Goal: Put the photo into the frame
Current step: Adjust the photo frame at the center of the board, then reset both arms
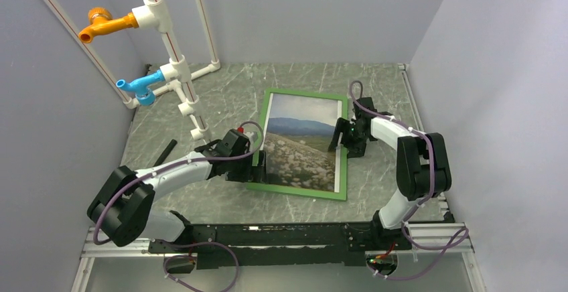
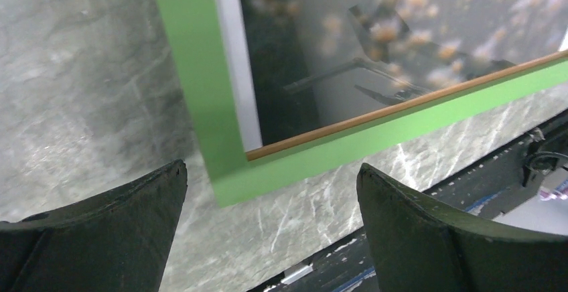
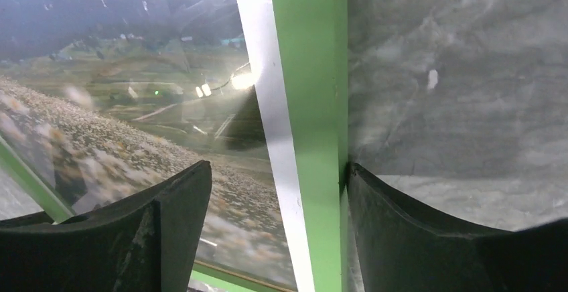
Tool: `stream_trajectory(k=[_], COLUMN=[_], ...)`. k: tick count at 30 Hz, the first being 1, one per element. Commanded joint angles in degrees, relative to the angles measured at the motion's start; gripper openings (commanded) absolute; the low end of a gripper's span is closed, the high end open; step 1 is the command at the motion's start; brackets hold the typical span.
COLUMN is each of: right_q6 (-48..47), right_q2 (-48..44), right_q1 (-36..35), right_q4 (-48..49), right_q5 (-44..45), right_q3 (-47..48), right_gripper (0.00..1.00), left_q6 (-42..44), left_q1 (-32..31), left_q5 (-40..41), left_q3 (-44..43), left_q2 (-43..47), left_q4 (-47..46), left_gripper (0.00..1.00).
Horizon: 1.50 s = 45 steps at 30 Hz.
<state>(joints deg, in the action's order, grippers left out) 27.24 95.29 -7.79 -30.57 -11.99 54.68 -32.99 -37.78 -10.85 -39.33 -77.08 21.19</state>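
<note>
Looks like the closing step: large paper photo of a flowery meadow and hills (image 1: 301, 146) sitting inside the thin rectangular green-faced frame (image 1: 305, 94), behind the glass, flat on the grey marbled table (image 1: 221, 91). Only a narrow white margin showing between print and green rail.

Right gripper (image 3: 278, 171) with jaws apart, straddling the frame's right rail: outer finger against or just beside the outer edge (contact hard to tell), inner finger over the glass. Nothing gripped. Left gripper (image 2: 271, 171) wide open, the frame's near-left corner between and ahead of its fingers, apart from both.

Calls next, probably, for a straight lift of the right jaws, no sideways drag on the rail.

Open table right of the frame up to the wall. Less room left: white pipe stand (image 1: 175, 57) at the far left. Black base rail (image 1: 268, 233) close to the near edge.
</note>
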Motion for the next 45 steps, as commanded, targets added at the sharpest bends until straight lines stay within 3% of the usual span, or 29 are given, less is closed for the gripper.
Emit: stream_trajectory(k=[1,7,12,23,29,39,45], right_q6=[0.33,-0.68,-0.99,-0.47,-0.76,-1.64,-1.88], right_q2=[5.83,11.01,12.74,6.32,2.49,-11.17,-21.37], right_q1=[-0.32,-0.40,-0.42,-0.38,-0.37,-0.29,0.15], right_q4=[4.17,1.85,0.18,0.73,-0.77,-0.13,2.62], right_q5=[-7.89,-8.35,-7.50,-5.34,-3.00,2.10,5.66], right_q3=[1.84,10.13,13.69,5.84,3.97,0.10,-5.10], right_gripper=[0.75,0.75,0.75,0.76,0.76,0.80,0.87], left_q6=[-2.11,-4.16,-3.90,0.23,2.91,2.72,-0.10], left_q1=[0.23,0.03,-0.34,-3.17,-9.21,-10.57,-10.61], left_q5=[-5.35,-10.31,-9.96,3.66,14.25,28.16,43.38], left_q3=[1.32,3.45,3.66,0.28,0.70,8.92,8.18], left_q2=[-0.73,-1.51,-1.74,5.17,18.20,54.25,61.32], left_q4=[-7.46,-13.10,-12.44,-0.40,5.58,7.40,15.20], left_gripper=[0.99,0.99,0.99,0.99,0.99,0.99,0.99])
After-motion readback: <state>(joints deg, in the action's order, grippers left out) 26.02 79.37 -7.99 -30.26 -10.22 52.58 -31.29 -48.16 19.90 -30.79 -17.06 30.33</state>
